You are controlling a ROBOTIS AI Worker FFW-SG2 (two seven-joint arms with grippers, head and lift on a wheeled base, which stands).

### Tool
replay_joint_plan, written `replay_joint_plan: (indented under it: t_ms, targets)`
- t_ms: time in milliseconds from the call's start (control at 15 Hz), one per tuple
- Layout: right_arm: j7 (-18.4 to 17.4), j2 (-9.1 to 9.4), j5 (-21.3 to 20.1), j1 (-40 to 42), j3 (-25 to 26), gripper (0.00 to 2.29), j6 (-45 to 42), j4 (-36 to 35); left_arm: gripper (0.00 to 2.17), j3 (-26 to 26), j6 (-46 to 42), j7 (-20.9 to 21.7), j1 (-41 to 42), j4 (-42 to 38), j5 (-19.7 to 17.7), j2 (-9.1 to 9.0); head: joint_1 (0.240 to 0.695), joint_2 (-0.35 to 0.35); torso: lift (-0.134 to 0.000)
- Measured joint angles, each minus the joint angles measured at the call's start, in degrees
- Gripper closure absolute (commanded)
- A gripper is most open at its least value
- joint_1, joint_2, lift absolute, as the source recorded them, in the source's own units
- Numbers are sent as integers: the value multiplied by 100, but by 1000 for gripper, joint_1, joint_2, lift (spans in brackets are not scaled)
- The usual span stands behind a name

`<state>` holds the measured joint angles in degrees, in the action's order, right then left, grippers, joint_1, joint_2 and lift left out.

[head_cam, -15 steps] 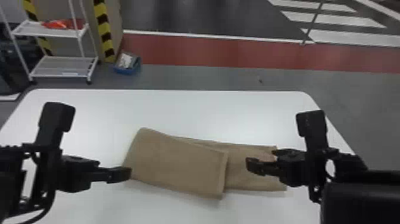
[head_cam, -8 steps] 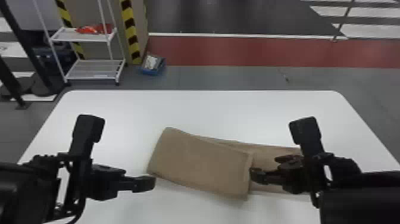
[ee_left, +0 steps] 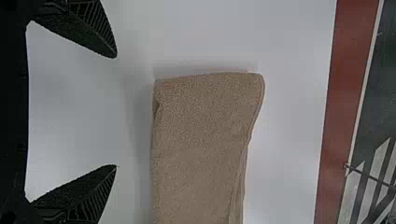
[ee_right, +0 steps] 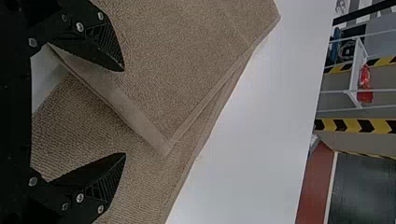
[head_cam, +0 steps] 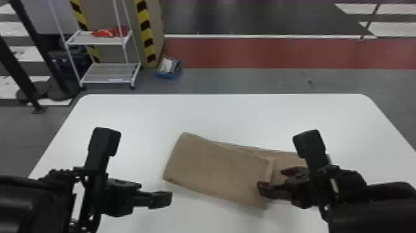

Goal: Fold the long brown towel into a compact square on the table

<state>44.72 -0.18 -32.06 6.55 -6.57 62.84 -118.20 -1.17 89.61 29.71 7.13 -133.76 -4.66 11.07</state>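
Here, brown towel [head_cam: 216, 167] beneath right hand [head_cam: 276, 180], near left hand [head_cam: 155, 192], both spread wide, empty.

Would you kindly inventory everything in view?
Towel: one, brown, folded over on the table
Table: one, white, under the towel
Rack: one, white, beyond table, left
Bundle: one, red, on the rack's upper shelf
Bin: one, blue, floor beside the rack
Poles: two, black, far left
Striped bands: two, yellow-black, behind the rack
Floor band: one, red, beyond the table
Arms: two, black, lower corners
Left end effector: one, black, beside towel
Right end effector: one, black, over towel
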Motion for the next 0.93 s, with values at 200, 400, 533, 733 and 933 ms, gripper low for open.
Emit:
replay_joint_plan:
  t_ms: [200, 400, 533, 733, 933]
  targets:
    - [-56, 0, 4, -2, -69, 383, -45, 38, 66, -11, 0, 5, 94, -69, 0, 2, 695, 31, -124]
    - [-51, 0, -29, 1, -118, 383, -18, 61, 66, -35, 0, 33, 154, -100, 0, 8, 695, 37, -124]
    - [-58, 0, -50, 4, -154, 471, -13, 78, 66, -55, 0, 44, 194, -131, -2, 9, 695, 40, -124]
    - [-71, 0, -55, 4, -179, 475, -29, 79, 73, -74, 0, 62, 236, -163, -8, 10, 695, 44, -124]
    - [-126, 0, -75, 3, -209, 616, -30, 95, 80, -93, 0, 92, 261, -176, -10, 10, 695, 45, -124]
